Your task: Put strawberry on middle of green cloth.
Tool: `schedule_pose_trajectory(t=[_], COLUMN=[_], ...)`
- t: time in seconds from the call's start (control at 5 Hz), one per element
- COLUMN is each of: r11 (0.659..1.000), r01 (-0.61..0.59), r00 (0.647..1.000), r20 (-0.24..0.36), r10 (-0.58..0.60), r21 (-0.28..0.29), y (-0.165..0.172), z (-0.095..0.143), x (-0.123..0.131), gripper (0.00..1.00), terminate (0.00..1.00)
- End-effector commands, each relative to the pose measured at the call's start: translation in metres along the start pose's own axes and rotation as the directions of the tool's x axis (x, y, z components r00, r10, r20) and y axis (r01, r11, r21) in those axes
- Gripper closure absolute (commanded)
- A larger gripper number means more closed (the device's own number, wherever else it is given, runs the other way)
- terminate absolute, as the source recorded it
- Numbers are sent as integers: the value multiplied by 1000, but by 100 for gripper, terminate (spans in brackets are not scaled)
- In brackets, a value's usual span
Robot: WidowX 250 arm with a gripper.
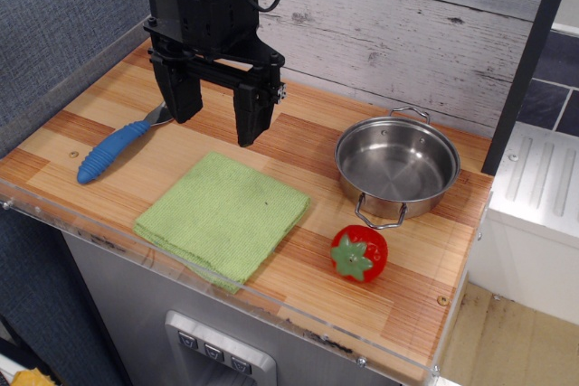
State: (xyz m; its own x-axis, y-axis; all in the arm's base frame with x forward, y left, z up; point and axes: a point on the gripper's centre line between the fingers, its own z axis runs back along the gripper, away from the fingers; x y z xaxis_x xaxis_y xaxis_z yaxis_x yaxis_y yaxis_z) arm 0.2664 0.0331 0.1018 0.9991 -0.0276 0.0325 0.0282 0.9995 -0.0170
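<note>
Grasping the glossy red plastic strawberry (pixel 359 253) with the spread black gripper (pixel 215 117) could probably squirt it across the wooden counter.

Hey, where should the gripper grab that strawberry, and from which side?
Grip the strawberry across its rounded red body, below the green leaf cap, coming straight down from above. It lies alone on the wooden counter, clear of the steel pot and the green cloth. The gripper is open.
</note>
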Motion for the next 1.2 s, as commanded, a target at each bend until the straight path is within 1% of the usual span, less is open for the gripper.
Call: schedule_pose_trajectory(t=[0.0,0.4,0.6,0.8,1.0], r11=[1000,997,993,991,990], r01=[0,82,116,136,136], r00=[1000,997,993,988,988], r20=[0,8,36,69,66], r10=[0,-82,-115,-136,-137], r21=[0,-10,-9,9,20], y=[0,-70,-100,-114,-115], z=[0,-16,-28,-45,-53], x=[0,8,8,10,10], gripper=[0,0,0,0,0], terminate=[0,0,0,0,0])
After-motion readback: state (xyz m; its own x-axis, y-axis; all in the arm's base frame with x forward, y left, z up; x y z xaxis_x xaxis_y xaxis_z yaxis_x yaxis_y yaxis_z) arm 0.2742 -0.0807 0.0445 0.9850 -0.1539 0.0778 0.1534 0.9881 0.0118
